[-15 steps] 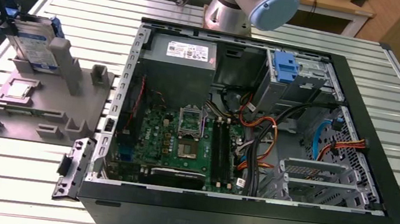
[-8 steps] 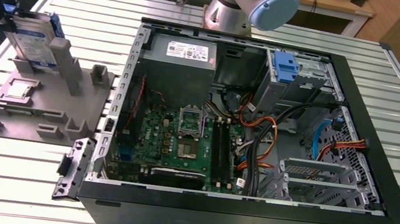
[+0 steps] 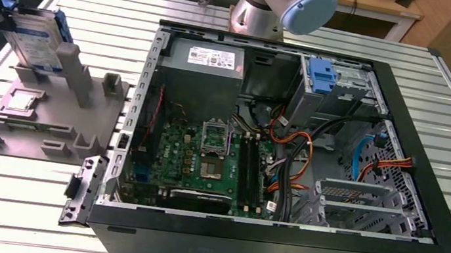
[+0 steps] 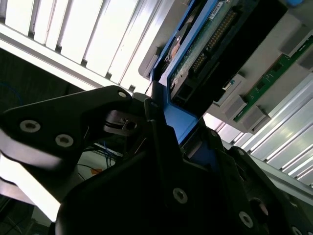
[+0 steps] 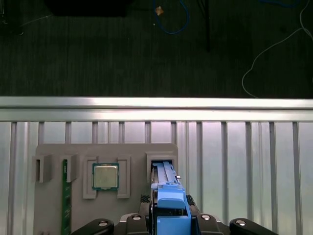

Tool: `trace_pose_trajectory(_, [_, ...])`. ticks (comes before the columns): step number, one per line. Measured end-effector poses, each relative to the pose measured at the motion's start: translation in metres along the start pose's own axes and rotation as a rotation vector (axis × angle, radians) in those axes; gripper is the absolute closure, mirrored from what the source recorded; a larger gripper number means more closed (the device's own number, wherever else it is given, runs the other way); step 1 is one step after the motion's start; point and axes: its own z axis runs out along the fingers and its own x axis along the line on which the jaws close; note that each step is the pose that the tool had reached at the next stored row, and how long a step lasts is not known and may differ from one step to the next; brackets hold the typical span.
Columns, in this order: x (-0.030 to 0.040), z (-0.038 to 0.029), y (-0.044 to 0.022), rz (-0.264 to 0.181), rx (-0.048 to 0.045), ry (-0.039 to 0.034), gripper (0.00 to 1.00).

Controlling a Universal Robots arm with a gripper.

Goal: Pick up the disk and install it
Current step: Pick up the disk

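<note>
Disk (image 3: 36,40) is held upright at the grey holder (image 3: 41,114) on the bench (image 3: 11,202), at the exterior view's left, with the claw (image 3: 4,6) closed on its blue-railed upper edge. Pick-up is judged in hand; a straight lift clear of the slot seems called for.

Slatted metal table (image 3: 1,214) bears an open computer case (image 3: 235,247) and, at the exterior view's left, a grey fixture (image 3: 58,123). Inside the case lie a motherboard (image 3: 203,160), power supply (image 3: 207,64), blue bracket (image 3: 323,74) and cables (image 3: 295,169). In the first wrist view the fixture holds a processor (image 5: 105,176) and a green memory strip (image 5: 64,200).
</note>
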Motion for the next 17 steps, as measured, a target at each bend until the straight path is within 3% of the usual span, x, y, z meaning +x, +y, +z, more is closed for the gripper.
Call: trace_pose_trajectory(17, [-0.0011,-0.0160,0.0006,0.000,0.0000,0.0000,0.63])
